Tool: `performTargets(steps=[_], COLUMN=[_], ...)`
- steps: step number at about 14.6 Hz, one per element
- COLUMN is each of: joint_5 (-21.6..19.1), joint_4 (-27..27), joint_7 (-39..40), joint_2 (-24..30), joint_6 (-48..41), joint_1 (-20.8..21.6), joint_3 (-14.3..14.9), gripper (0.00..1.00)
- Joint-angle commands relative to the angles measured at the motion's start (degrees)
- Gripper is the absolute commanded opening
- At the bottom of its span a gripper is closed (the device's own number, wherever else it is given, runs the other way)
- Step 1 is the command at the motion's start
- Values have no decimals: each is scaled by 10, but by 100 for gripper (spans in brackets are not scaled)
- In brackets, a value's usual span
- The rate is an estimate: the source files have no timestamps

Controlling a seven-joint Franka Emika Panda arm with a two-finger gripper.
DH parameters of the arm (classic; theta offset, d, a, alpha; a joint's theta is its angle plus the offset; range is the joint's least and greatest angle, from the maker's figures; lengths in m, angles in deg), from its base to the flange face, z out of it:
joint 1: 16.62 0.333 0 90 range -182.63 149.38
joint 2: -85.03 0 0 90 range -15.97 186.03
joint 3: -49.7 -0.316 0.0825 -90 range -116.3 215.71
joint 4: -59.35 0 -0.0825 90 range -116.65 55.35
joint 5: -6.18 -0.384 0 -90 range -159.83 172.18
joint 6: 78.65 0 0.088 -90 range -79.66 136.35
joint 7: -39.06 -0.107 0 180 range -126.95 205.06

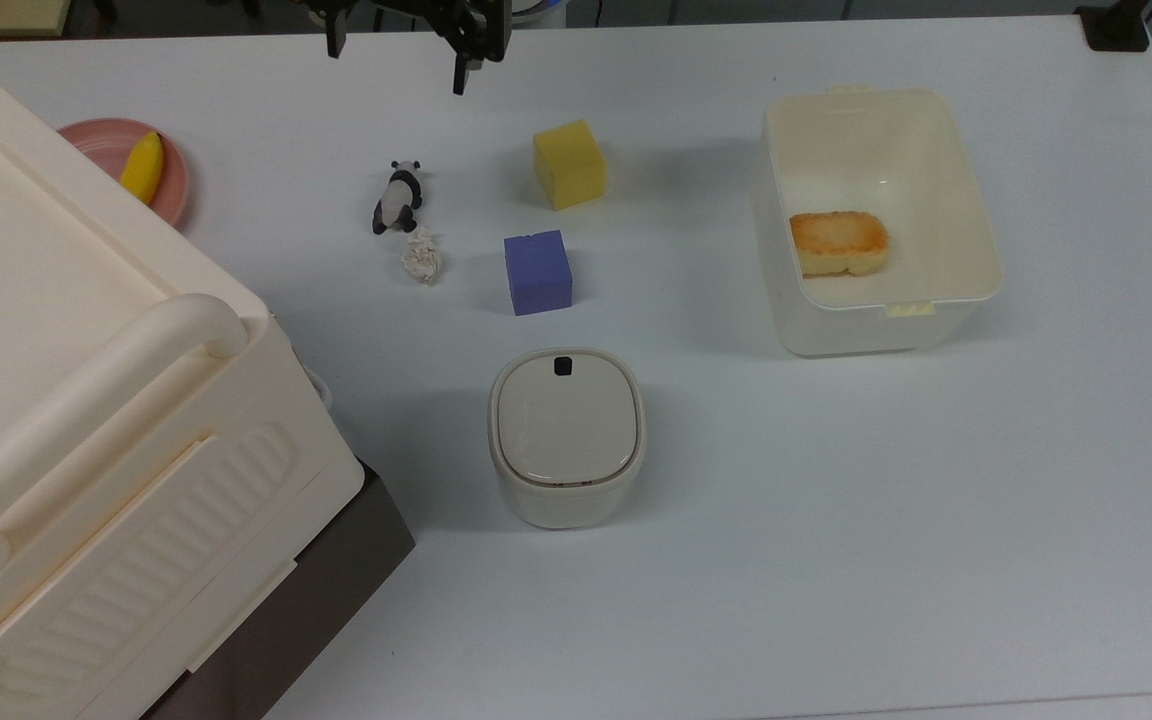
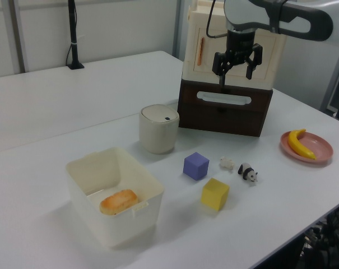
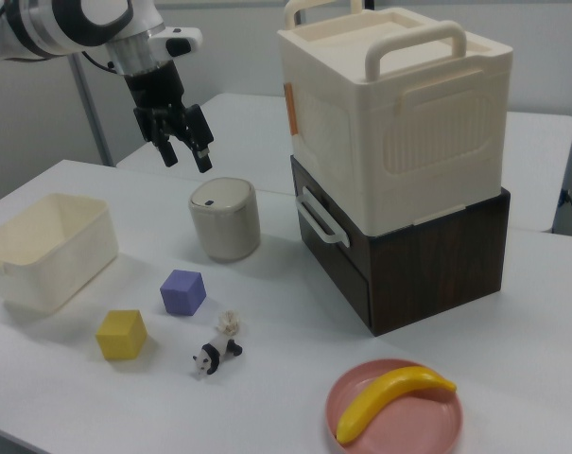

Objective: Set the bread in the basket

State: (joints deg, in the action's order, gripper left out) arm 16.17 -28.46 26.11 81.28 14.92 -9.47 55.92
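I see the bread [image 1: 838, 242] lying flat on the floor of the basket [image 1: 976, 250], toasted crust up, against the wall on the top view's left and near the corner with the small tab. In the left view the loaf [image 2: 119, 201] sits low inside the tub [image 2: 82, 193], touching nothing else.

My gripper [image 2: 236, 59] hangs high in the air, well apart from the basket, with its two fingers spread wide and nothing between them. In the right view it [image 3: 183, 144] hovers above the table [image 1: 836, 520], up and to the right view's left of the small lidded bin [image 3: 225, 219]. In the top view the open fingers [image 1: 460, 75] reach in from the upper edge.

Between gripper and basket stand the yellow cube [image 1: 569, 164] and the purple cube [image 1: 538, 272], apart from each other. A toy panda [image 1: 397, 197] lies beside a crumpled white scrap [image 1: 422, 257]. A banana [image 3: 391, 403] rests on a pink plate [image 3: 437, 427] near the big cream case [image 3: 399, 113], which is stacked on a dark brown drawer unit [image 3: 427, 255].
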Motion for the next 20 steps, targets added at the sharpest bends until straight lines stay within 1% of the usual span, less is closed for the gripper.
performTargets(steps=[1, 12, 14, 15, 17, 19, 20], joint_5=[9, 11, 3, -5, -41, -71, -94], joint_4=[-9, -12, -11, -8, -5, -5, -6], joint_7=[-7, -10, -8, -8, 1, 34, 55], joint_2=[12, 8, 8, 8, 11, 15, 16], joint_6=[13, 14, 14, 14, 15, 14, 14], joint_1=[1, 6, 4, 1, -3, -10, -17], joint_3=[1, 1, 0, 0, 8, 10, 11], gripper=[100, 100, 100, 100, 100, 100, 100])
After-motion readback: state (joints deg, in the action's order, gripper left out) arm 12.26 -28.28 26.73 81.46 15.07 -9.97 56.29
